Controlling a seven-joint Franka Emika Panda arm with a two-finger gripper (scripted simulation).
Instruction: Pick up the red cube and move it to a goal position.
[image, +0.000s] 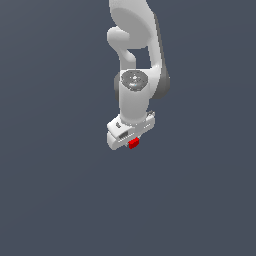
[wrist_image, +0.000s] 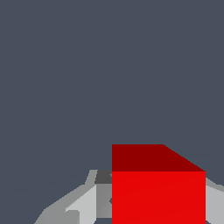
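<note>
In the exterior view the white arm (image: 134, 60) hangs down from twelve o'clock at mid-frame, its gripper (image: 131, 142) over the plain grey surface (image: 55, 190). The red cube (image: 133, 143) sits at the gripper's six o'clock edge. In the wrist view the fingers (wrist_image: 89, 203) are clamped on the cube (wrist_image: 158, 197), grey metal showing on either side.

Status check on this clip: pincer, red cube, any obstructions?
Pincer shut on red cube. Cube sits at lower right of wrist view between the fingers. Nothing else in sight, no obstruction.
</note>
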